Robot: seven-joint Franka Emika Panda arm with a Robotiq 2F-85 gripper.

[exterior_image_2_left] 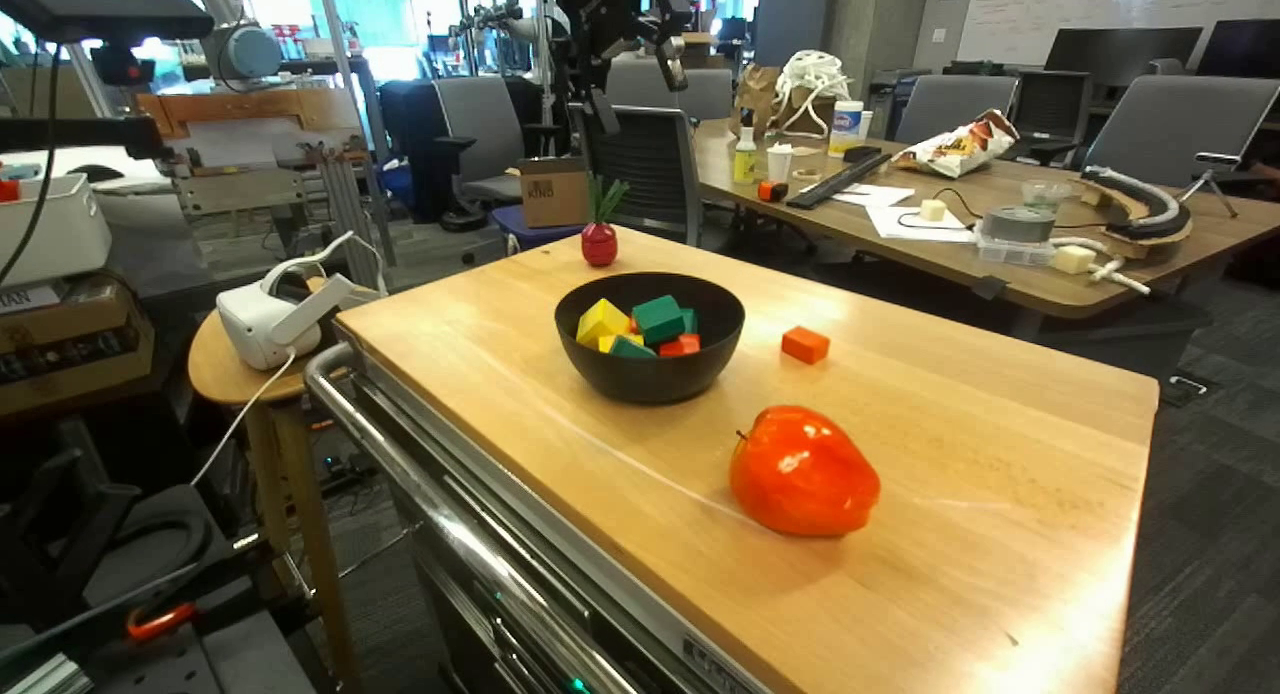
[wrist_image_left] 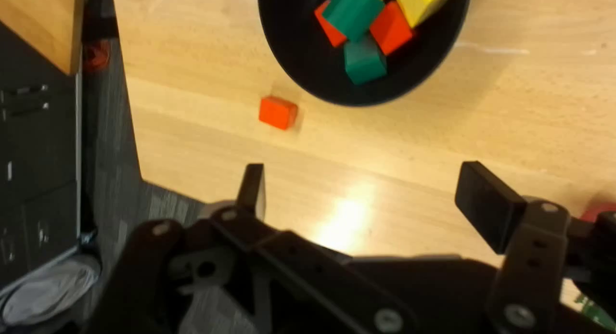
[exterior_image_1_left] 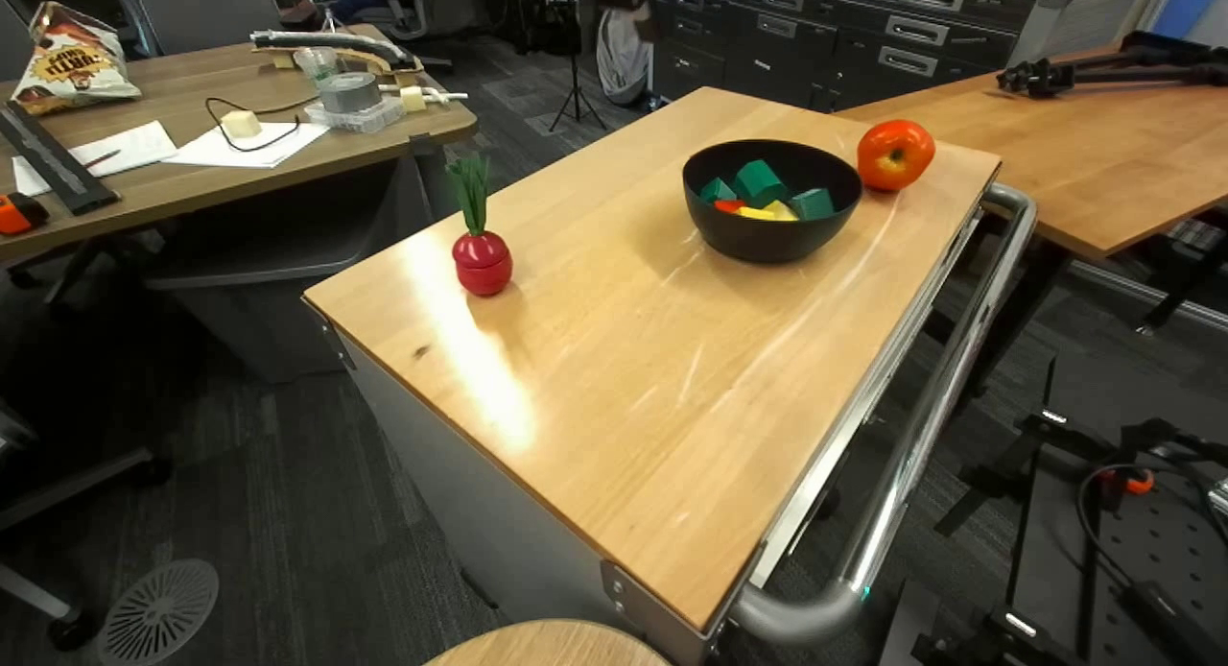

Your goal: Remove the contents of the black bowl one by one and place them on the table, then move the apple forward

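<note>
The black bowl (exterior_image_1_left: 777, 239) stands upright on the wooden table and shows in all views (exterior_image_2_left: 650, 382) (wrist_image_left: 353, 97). It holds several blocks: green (exterior_image_2_left: 659, 319), yellow (exterior_image_2_left: 602, 322) and red-orange (wrist_image_left: 391, 28). One red-orange block (exterior_image_2_left: 805, 345) lies on the table beside the bowl; it also shows in the wrist view (wrist_image_left: 277, 113). The shiny red-orange apple (exterior_image_1_left: 895, 155) sits near the bowl in both exterior views (exterior_image_2_left: 805, 471) and is out of the wrist view. My gripper (wrist_image_left: 368, 194) is open and empty, raised above the table; it also shows in an exterior view (exterior_image_2_left: 640, 92).
A red radish with green leaves (exterior_image_1_left: 483, 263) stands toward one end of the table (exterior_image_1_left: 614, 397); it also shows in an exterior view (exterior_image_2_left: 600, 245). A metal handle rail (exterior_image_1_left: 921, 455) runs along one table side. A stool (exterior_image_2_left: 215, 359) bears a white headset (exterior_image_2_left: 265, 324).
</note>
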